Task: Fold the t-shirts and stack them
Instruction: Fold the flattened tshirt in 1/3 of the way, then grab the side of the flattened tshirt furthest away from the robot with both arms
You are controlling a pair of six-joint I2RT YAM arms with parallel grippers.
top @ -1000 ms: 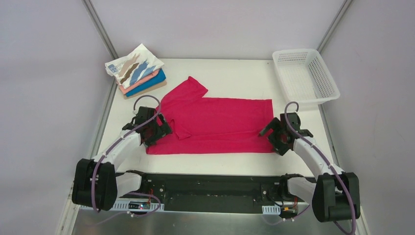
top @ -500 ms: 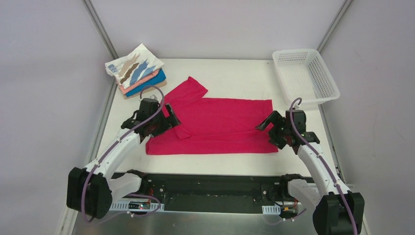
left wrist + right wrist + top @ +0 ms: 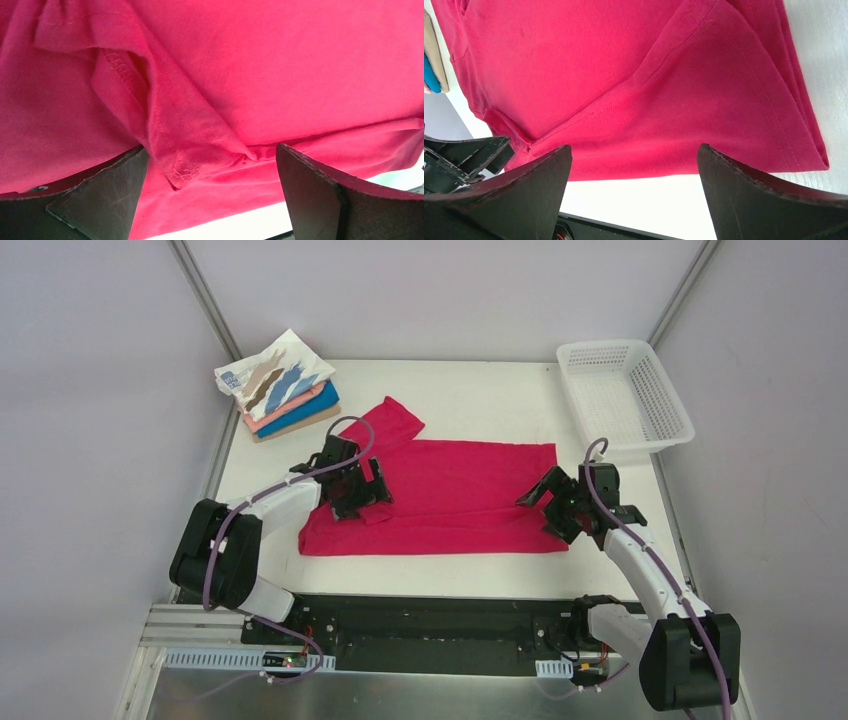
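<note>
The crimson-pink t-shirt (image 3: pixel 450 495) lies flat across the middle of the table, folded lengthwise, with one sleeve (image 3: pixel 390 420) sticking out toward the back left. My left gripper (image 3: pixel 372 496) is open and low over the shirt's left part. In the left wrist view a folded sleeve corner (image 3: pixel 180 167) lies between its fingers (image 3: pixel 95 200), ungripped. My right gripper (image 3: pixel 545 510) is open and empty at the shirt's right edge. The right wrist view looks along the shirt (image 3: pixel 649 85). A folded stack (image 3: pixel 280 388) sits at the back left, with the white streaked shirt on top of salmon, blue and tan ones.
A white mesh basket (image 3: pixel 625 395) stands at the back right corner. Bare white table (image 3: pixel 480 400) shows behind the shirt and as a strip (image 3: pixel 634 190) along its near edge. A metal frame rail (image 3: pixel 215 470) borders the table's left side.
My left gripper has swung right, from the shirt's left edge onto the folded sleeve corner. My right gripper has shifted a little left toward the shirt's right edge. The shirt has not moved.
</note>
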